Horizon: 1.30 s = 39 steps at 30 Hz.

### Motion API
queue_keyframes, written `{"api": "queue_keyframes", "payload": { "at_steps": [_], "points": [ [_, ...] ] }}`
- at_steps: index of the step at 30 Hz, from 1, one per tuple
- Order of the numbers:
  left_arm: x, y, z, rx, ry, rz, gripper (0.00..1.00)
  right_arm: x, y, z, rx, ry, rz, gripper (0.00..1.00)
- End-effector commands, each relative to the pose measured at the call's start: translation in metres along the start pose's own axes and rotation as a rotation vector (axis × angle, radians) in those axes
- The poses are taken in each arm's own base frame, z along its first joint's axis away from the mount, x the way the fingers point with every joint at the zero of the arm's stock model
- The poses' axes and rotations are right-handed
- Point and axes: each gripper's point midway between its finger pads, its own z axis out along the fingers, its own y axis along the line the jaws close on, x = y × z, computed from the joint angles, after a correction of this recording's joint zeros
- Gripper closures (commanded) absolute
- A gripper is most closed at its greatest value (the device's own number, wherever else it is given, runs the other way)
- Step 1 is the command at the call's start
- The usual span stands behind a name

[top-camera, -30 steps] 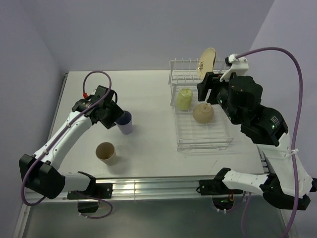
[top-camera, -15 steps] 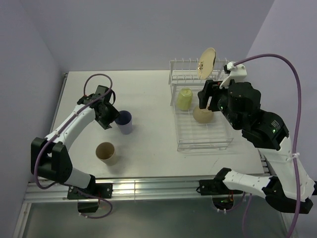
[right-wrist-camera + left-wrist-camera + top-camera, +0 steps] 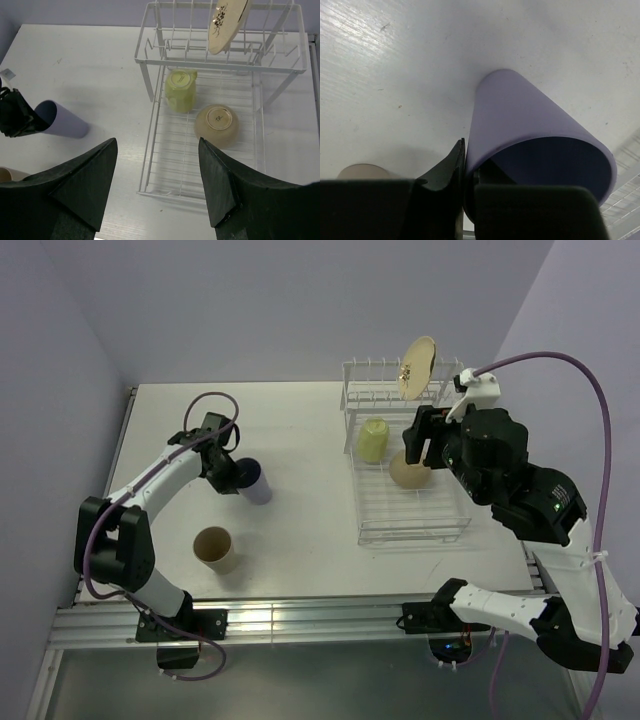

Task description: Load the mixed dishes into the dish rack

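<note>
Toward one o'clock, rack (image 3: 148,150) with mug (image 3: 181,90), upturned bowl (image 3: 216,125), and plate (image 3: 227,20) leaning at its twelve o'clock end; tilted tumbler (image 3: 62,120) at nine o'clock.

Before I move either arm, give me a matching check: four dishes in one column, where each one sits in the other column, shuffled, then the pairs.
1. lavender tumbler
2. tan tumbler
3. plate
4. bowl

A. upside down on the grid base of the rack
B. standing on edge among the upright prongs
C. rim pinched by the left gripper
D. upright on the table, untouched

Pairs: 1-C, 2-D, 3-B, 4-A
</note>
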Motion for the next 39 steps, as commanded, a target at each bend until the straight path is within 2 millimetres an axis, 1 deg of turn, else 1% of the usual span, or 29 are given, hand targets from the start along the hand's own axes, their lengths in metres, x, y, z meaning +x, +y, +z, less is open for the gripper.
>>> {"api": "queue_keyframes", "payload": {
  "at_steps": [1,3,5,6,8,9,10,11,12,13,14,15,16,17,18,19,20,21,22,23,24,25,28,29,30,32,34,35,39],
  "points": [
    [-0.011,-0.018,-0.027,0.096,-0.045,0.014,1.0,-0.001,0.004,-0.006,-0.028,0.008,0.013,0.27],
    [-0.011,-0.024,-0.043,0.146,-0.047,0.012,1.0,0.003,0.014,-0.002,-0.062,0.046,0.003,0.27],
    [-0.015,-0.037,-0.074,0.233,-0.069,0.007,1.0,0.011,0.027,0.001,-0.115,0.096,-0.012,0.26],
    [-0.01,-0.042,-0.087,0.275,-0.043,0.011,1.0,0.017,0.04,0.003,-0.175,0.141,-0.019,0.26],
    [-0.011,-0.056,-0.126,0.394,-0.056,0.001,1.0,0.023,0.055,0.004,-0.226,0.187,0.014,0.26],
    [-0.006,-0.065,-0.143,0.466,-0.029,0.007,1.0,0.024,0.066,0.007,-0.268,0.207,0.023,0.27],
    [-0.004,-0.072,-0.167,0.545,-0.034,-0.006,1.0,0.029,0.084,0.0,-0.371,0.253,0.044,0.27],
    [-0.001,-0.079,-0.183,0.615,-0.025,-0.004,1.0,0.031,0.092,0.002,-0.4,0.279,0.063,0.27],
    [0.006,-0.094,-0.205,0.732,0.014,0.015,1.0,0.03,0.101,0.002,-0.441,0.29,0.087,0.27],
    [0.011,-0.1,-0.228,0.823,0.034,-0.001,1.0,0.032,0.114,-0.005,-0.538,0.336,0.133,0.27],
    [0.018,-0.103,-0.235,0.878,0.074,0.0,1.0,0.031,0.119,-0.007,-0.584,0.346,0.165,0.28],
    [0.024,-0.106,-0.25,0.937,0.116,-0.026,1.0,0.032,0.124,-0.004,-0.626,0.351,0.198,0.28],
    [0.031,-0.111,-0.265,1.007,0.152,-0.005,1.0,0.029,0.12,0.001,-0.642,0.354,0.256,0.27],
    [0.036,-0.111,-0.268,1.031,0.176,-0.007,1.0,0.028,0.129,-0.015,-0.761,0.374,0.285,0.26],
    [0.04,-0.11,-0.28,1.071,0.182,-0.007,1.0,0.035,0.13,-0.007,-0.783,0.381,0.314,0.25],
    [0.042,-0.112,-0.292,1.122,0.21,-0.024,1.0,0.036,0.129,-0.006,-0.799,0.395,0.353,0.24],
    [0.046,-0.111,-0.291,1.135,0.236,-0.04,1.0,0.035,0.128,-0.01,-0.858,0.409,0.378,0.21],
    [0.048,-0.11,-0.295,1.159,0.255,-0.054,1.0,0.043,0.127,-0.009,-0.876,0.426,0.399,0.19],
    [0.051,-0.108,-0.306,1.19,0.294,-0.099,1.0,0.033,0.13,-0.011,-0.922,0.389,0.422,0.17],
    [0.056,-0.108,-0.307,1.228,0.326,-0.098,1.0,0.031,0.132,-0.014,-0.959,0.377,0.435,0.11],
    [0.06,-0.106,-0.313,1.254,0.346,-0.109,1.0,0.028,0.135,-0.02,-1.029,0.354,0.43,0.1],
    [0.062,-0.104,-0.309,1.248,0.391,-0.15,1.0,0.025,0.137,-0.025,-1.056,0.364,0.457,0.09],
    [0.067,-0.101,-0.316,1.274,0.428,-0.183,1.0,0.018,0.143,-0.034,-1.142,0.333,0.487,0.06],
    [0.073,-0.1,-0.311,1.269,0.459,-0.194,1.0,0.017,0.144,-0.035,-1.148,0.327,0.489,0.04],
    [0.074,-0.101,-0.318,1.3,0.479,-0.213,1.0,0.018,0.144,-0.033,-1.161,0.315,0.483,0.04],
    [0.083,-0.103,-0.318,1.322,0.51,-0.211,1.0,0.023,0.145,-0.03,-1.168,0.332,0.511,0.04],
    [0.089,-0.107,-0.32,1.328,0.528,-0.206,1.0,0.02,0.146,-0.028,-1.18,0.306,0.518,0.04],
    [0.098,-0.108,-0.319,1.326,0.555,-0.195,1.0,0.021,0.146,-0.025,-1.179,0.306,0.521,0.03],
    [0.114,-0.118,-0.323,1.347,0.607,-0.2,1.0,0.022,0.149,-0.018,-1.202,0.301,0.535,0.04]
  ]
}}
